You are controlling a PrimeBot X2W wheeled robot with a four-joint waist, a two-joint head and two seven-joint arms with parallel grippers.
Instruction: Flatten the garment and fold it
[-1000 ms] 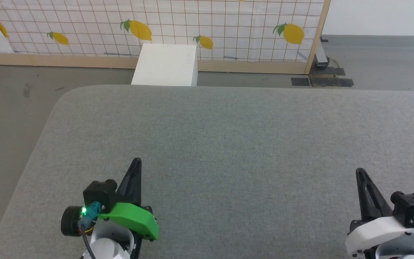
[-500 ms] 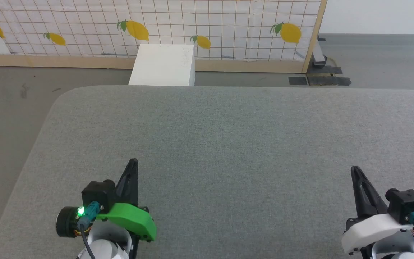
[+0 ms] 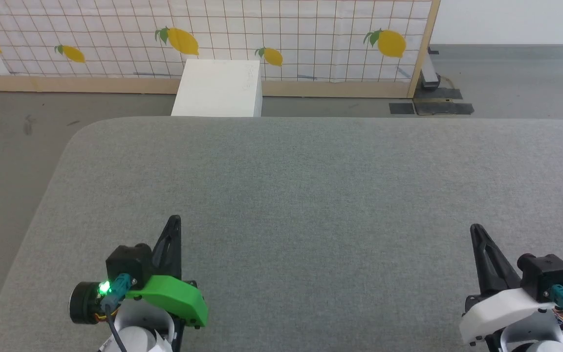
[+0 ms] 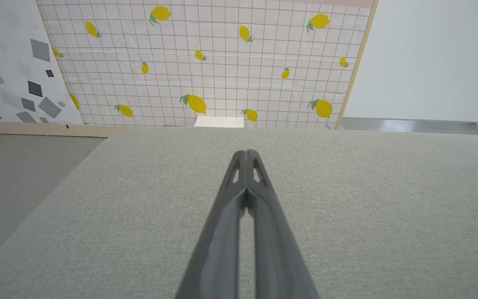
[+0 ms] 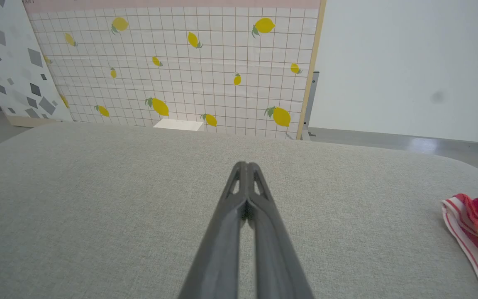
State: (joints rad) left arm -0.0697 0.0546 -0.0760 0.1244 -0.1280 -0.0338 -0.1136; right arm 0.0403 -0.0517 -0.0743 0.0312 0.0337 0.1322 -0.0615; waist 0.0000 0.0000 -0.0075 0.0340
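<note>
Grey table [image 3: 311, 195], one garment [image 5: 475, 222] bunched at its right edge; left gripper [image 4: 246, 154] and right gripper [image 5: 245, 165] are each pressed closed; one white box [image 3: 218, 88] behind.

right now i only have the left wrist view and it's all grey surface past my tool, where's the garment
observer: The garment lies crumpled at the far right of the grey surface, off to the right of the right tool.
operator: is the right tool holding any of it
observer: No. The right tool is shut on nothing, and bare surface lies between it and the cloth.
operator: does the head cam get it
observer: A sliver of it, red and white stripes, cut by the right edge of the head view.
</note>
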